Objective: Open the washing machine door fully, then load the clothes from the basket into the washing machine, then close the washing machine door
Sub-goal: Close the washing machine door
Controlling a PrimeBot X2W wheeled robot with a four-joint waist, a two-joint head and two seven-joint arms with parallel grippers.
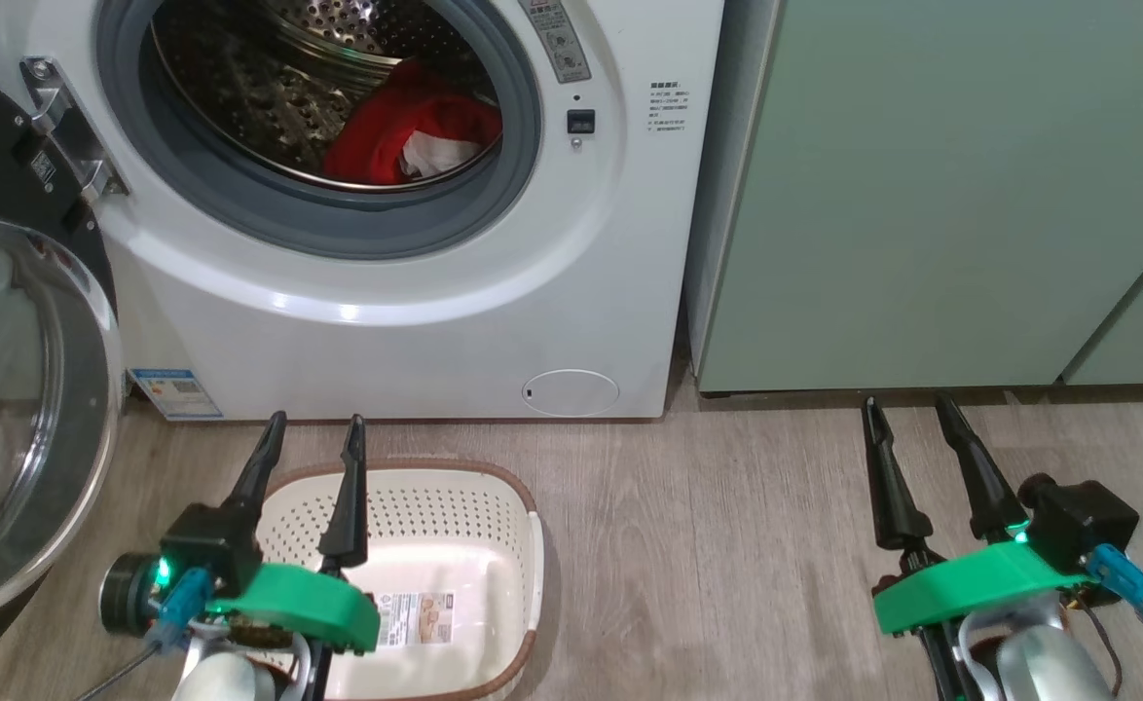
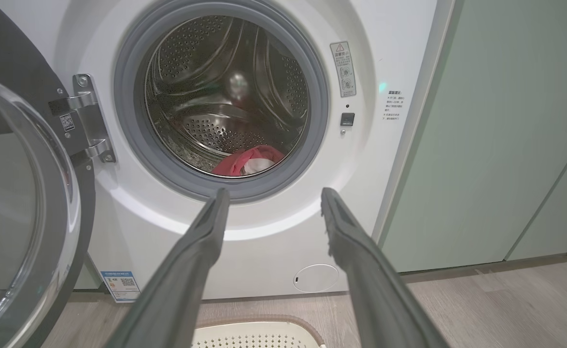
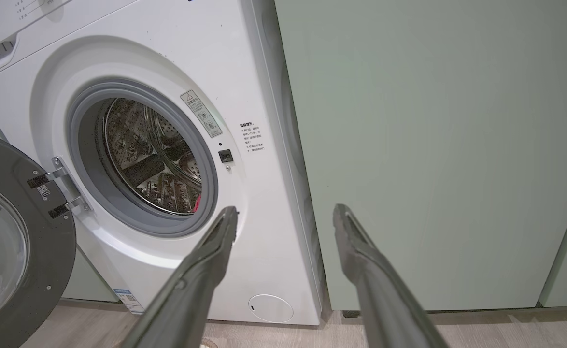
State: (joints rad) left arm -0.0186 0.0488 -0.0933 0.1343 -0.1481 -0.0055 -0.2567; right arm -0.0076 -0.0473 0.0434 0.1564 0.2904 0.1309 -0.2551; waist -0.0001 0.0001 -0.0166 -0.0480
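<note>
The white washing machine [image 1: 416,273] stands with its round black-rimmed glass door [image 1: 17,409] swung wide open to the left. Red clothes [image 1: 406,131] with a white patch lie at the bottom of the steel drum, also seen as clothes [image 2: 249,162] in the left wrist view. On the floor before the machine sits the cream basket [image 1: 435,545], holding nothing but a paper label. My left gripper [image 1: 313,433] hovers open over the basket's left side. My right gripper [image 1: 907,414] is open above bare floor at the right. Both grippers hold nothing.
Pale green cabinets [image 1: 941,195] stand right of the machine. Wooden floor [image 1: 708,545] stretches between the basket and my right gripper. The open door [image 2: 18,217] juts out at the left, near my left arm. The door hinge [image 1: 60,127] shows on the machine's left edge.
</note>
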